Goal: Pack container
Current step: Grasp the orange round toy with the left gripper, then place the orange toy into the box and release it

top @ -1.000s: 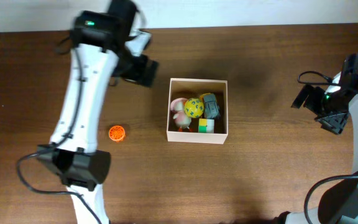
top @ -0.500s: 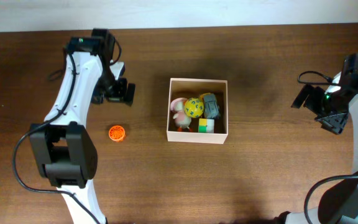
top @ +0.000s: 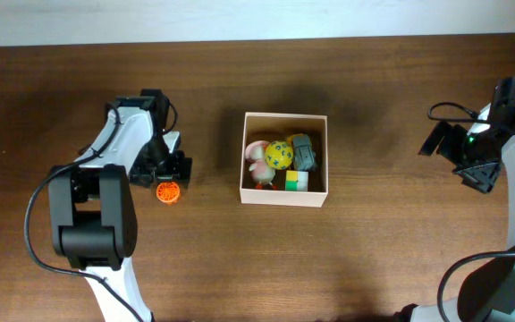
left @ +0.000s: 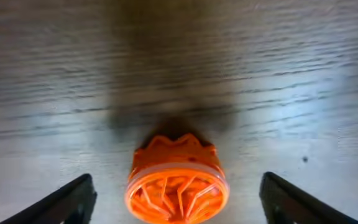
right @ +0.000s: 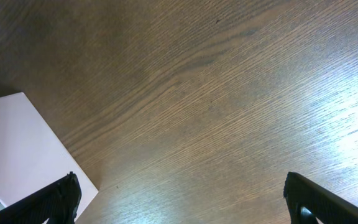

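The container (top: 284, 194) is a square white-walled box at the table's middle. It holds a yellow ball (top: 279, 155), a grey toy (top: 303, 152), a pink toy (top: 257, 161) and a small yellow-green cube (top: 297, 180). An orange ribbed toy (top: 168, 191) lies on the table left of the box. My left gripper (top: 162, 170) is open just above it; in the left wrist view the orange toy (left: 176, 185) sits between the spread fingers (left: 178, 205). My right gripper (top: 461, 161) is open and empty at the far right, with a corner of the box (right: 23, 149) in its wrist view.
The wooden table (top: 374, 250) stretches round the box. A white wall strip (top: 329, 18) runs along the back edge.
My left arm has swung down and toward the front, from behind the box's left to just over the orange toy. The right arm has not moved.
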